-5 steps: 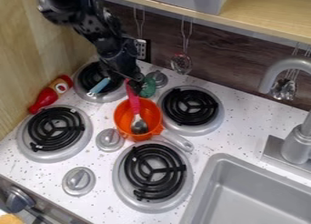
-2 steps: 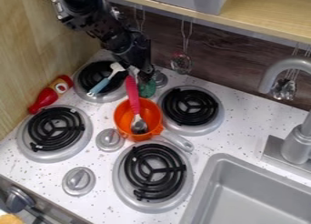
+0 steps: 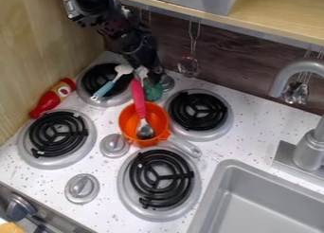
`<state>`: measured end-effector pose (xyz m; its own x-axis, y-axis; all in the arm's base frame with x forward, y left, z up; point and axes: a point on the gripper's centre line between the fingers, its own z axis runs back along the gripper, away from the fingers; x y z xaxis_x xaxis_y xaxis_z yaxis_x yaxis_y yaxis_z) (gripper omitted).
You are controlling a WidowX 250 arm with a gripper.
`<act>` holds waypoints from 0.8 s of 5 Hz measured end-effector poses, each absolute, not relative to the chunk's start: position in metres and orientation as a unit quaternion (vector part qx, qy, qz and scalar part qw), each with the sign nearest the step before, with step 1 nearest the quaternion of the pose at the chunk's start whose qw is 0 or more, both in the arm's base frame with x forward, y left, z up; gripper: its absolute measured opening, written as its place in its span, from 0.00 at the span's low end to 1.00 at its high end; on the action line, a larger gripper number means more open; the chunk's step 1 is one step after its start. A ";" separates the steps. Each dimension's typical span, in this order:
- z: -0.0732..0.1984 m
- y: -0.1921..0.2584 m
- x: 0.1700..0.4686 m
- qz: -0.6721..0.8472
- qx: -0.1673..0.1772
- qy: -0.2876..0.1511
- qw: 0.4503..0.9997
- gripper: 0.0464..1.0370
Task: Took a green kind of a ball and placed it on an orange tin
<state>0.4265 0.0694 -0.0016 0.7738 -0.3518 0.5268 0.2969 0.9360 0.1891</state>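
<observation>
- Gripper (image 3: 149, 79): mine, over the bench near its back edge; state of jaws cannot be told.
- Green ball (image 3: 152, 91): directly below my jaws, contact unclear; outside the orange pan (image 3: 156, 114), just beyond its rim on the back-edge side.
- Pink-handled spoon (image 3: 138, 98): bowl inside pan, handle leaning over rim.
- Blue-handled spatula (image 3: 103, 89): across the burner (image 3: 95, 76) nearest the back left corner.
- Red bottle (image 3: 47, 102): on its side, left edge.
- Sink (image 3: 229, 165): towards right edge.
</observation>
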 end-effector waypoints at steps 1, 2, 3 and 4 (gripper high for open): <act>-0.005 0.071 0.432 -0.180 0.050 -0.285 0.940 0.96; -0.015 0.070 0.431 -0.184 0.045 -0.274 0.943 0.96; -0.020 0.070 0.434 -0.182 0.038 -0.266 0.946 0.96; -0.030 0.068 0.438 -0.187 0.028 -0.262 0.946 0.96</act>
